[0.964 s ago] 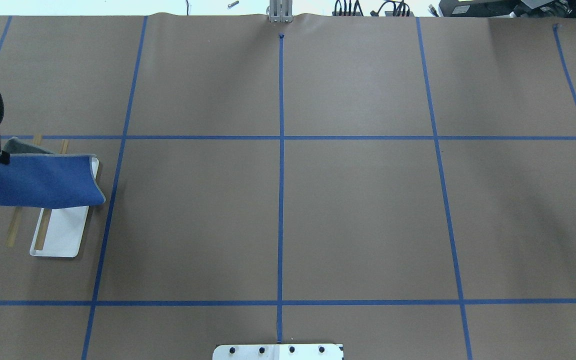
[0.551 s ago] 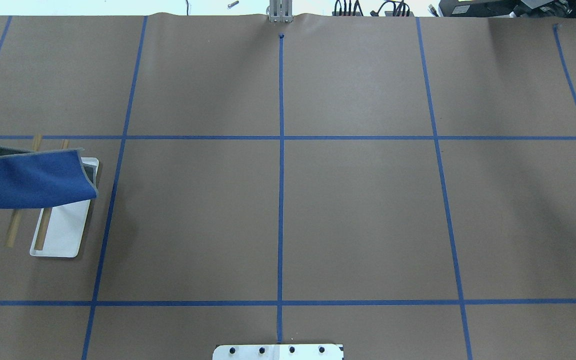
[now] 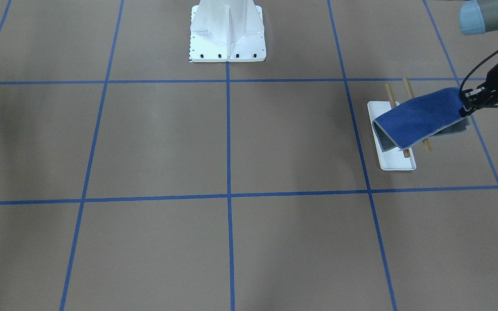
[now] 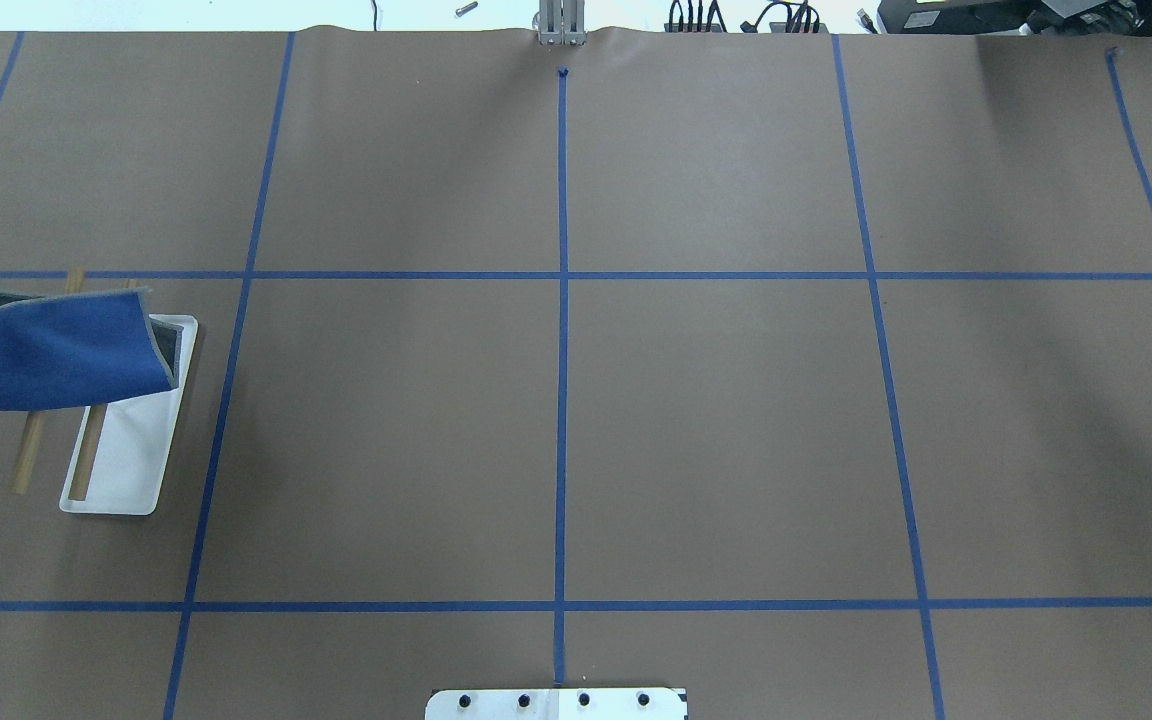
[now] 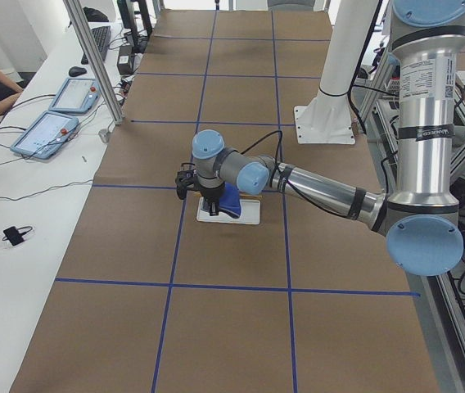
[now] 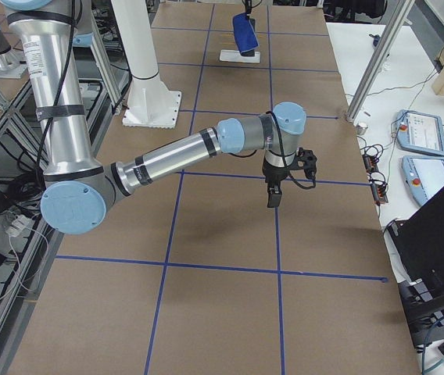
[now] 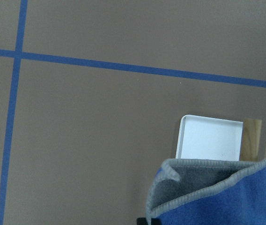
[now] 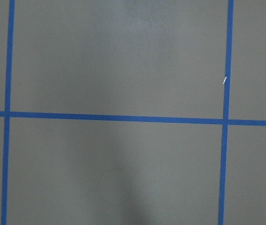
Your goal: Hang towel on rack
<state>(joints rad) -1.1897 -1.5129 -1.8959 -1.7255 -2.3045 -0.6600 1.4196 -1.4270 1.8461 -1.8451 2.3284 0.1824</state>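
Table (image 4: 716, 430): brown paper is covering it, and blue tape lines (image 4: 562, 350) are dividing it into large squares.
Left arm (image 5: 314, 184): I am reaching it out low over the table's left end, above the rack.
Right arm (image 6: 175, 156): I am holding it out over the table's right end, well apart from the rack.
Pedestal (image 3: 227, 30): it is standing bolted at my edge of the table, on the middle tape line.
Rack (image 4: 126, 470): it is standing at the table's left end, its white tray (image 3: 398, 163) lying flat and its two wooden rods (image 4: 28, 455) running side by side above it.
Towel (image 4: 46, 345): it is lying across both rods. Its inner end is curling down over the tray with the grey underside showing, and its outer end is rising past the outer rod to my fingers.
Left gripper (image 3: 466, 108): I am just opening it to let go of the towel's outer edge.
Right gripper (image 6: 273, 195): it is pointing down above bare paper. I cannot tell how far its fingers are parted.
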